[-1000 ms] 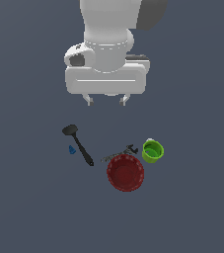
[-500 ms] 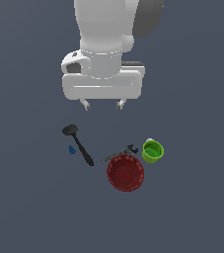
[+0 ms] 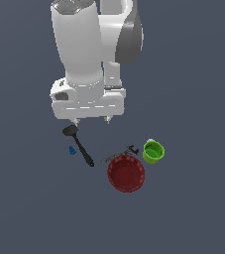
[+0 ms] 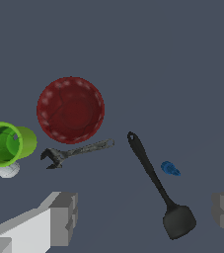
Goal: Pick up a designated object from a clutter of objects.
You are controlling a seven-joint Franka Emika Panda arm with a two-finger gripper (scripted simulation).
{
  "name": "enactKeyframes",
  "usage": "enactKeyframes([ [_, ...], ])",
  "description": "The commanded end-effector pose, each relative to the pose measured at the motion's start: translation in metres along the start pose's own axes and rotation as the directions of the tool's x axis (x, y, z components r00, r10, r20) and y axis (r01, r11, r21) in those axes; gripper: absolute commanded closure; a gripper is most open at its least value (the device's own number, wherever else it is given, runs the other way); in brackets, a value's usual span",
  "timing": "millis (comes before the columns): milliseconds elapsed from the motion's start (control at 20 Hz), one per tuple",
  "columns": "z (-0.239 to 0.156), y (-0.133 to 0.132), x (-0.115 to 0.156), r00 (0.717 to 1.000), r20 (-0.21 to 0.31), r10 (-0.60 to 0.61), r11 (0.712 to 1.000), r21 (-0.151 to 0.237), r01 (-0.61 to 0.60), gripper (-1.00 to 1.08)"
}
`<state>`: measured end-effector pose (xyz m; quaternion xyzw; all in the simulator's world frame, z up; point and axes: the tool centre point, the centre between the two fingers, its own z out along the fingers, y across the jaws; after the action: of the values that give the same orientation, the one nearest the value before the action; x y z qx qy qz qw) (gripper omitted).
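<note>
The tiny bright-blue piece [image 3: 72,150] lies on the grey floor just to the exterior view's left of the black spatula [image 3: 79,145]; it also shows in the wrist view [image 4: 170,169] beside the spatula's handle [image 4: 155,186]. My gripper [image 3: 91,120] hangs open and empty above the spatula's blade, apart from the blue piece. Its two fingers [image 4: 59,217] frame the wrist view's lower edge. The dark red ribbed bowl [image 3: 126,172], lime green cup [image 3: 153,151] and thin dark metal tool [image 3: 119,153] lie to the exterior view's right.
A small white object [image 4: 8,171] lies beside the green cup [image 4: 7,143] in the wrist view. The metal tool [image 4: 76,151] lies between the bowl [image 4: 70,109] and my fingers. Plain grey floor surrounds the group.
My gripper has moved down and toward the exterior view's left, closer to the spatula's blade. The objects have not moved.
</note>
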<state>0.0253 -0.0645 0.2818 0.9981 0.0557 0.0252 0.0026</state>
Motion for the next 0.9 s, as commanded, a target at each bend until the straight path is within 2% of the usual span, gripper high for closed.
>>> enactKeyframes([
  [0, 0.022, 0.016, -0.002, 1.0, 0.005, -0.024, 1.0, 0.004, 0.024, -0.92],
  [500, 0.118, 0.084, -0.024, 0.991, 0.027, -0.129, 0.992, 0.016, 0.128, -0.92],
  [850, 0.164, 0.116, -0.046, 0.983, 0.04, -0.179, 0.984, 0.018, 0.178, -0.92],
])
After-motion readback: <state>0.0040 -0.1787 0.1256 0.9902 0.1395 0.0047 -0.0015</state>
